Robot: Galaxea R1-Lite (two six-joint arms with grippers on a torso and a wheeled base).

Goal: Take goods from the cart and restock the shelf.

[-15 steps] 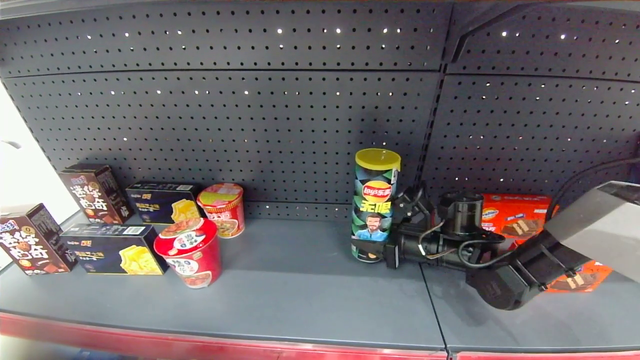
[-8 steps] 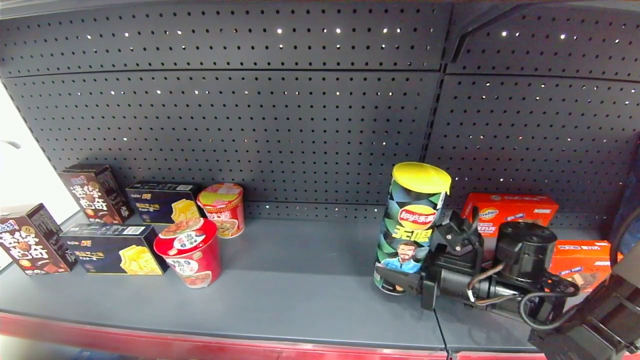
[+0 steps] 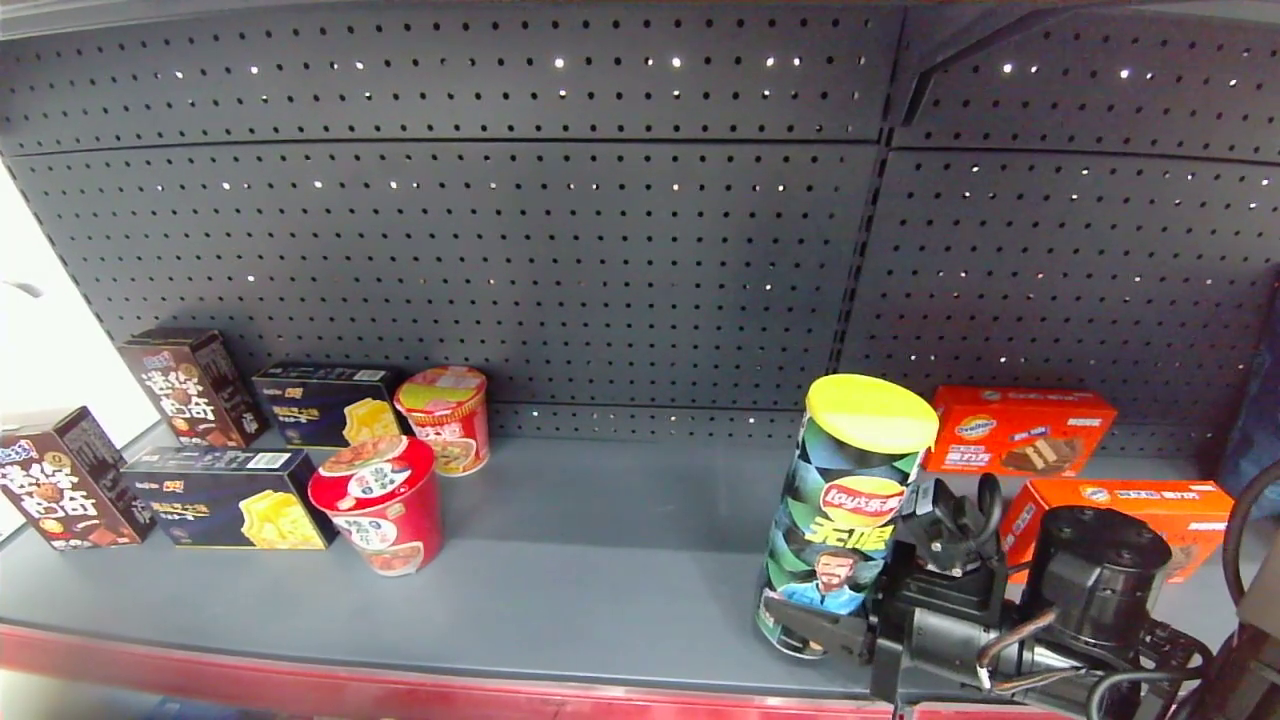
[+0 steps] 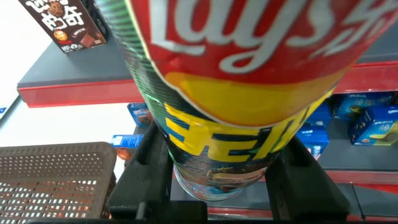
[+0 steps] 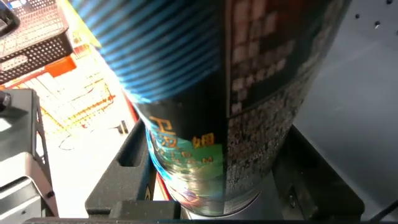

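Two brown biscuit boxes [image 3: 62, 490], two dark blue boxes [image 3: 228, 498], two red noodle cups [image 3: 385, 505] and two orange boxes [image 3: 1020, 430] are counted; one crisp can [image 3: 850, 480] and a second crisp can [image 4: 249, 81] are counted, two in all; one mesh basket [image 4: 56, 180] is seen

Along the left end of the shelf [image 3: 600, 590], three pairs of goods, each pair with one piece near the front and one behind it.

Farthest left, two dark brown boxes, both upright: front brown box [image 3: 62, 480] and rear brown box [image 3: 190, 385].

Next, two dark blue boxes with yellow print, lying on a long side: front blue box [image 3: 225, 498] and rear blue box [image 3: 325, 403].

Then two red noodle cups, upright, lids on: front cup [image 3: 380, 503], just beside the front blue box, and rear cup [image 3: 447, 417].

At the right end, rear orange box [image 3: 1020, 430] and front orange box [image 3: 1195, 525], near each other.

Behind all, dark perforated back panel [image 3: 500, 250].

On a lower level, blue packs [image 4: 370, 121].
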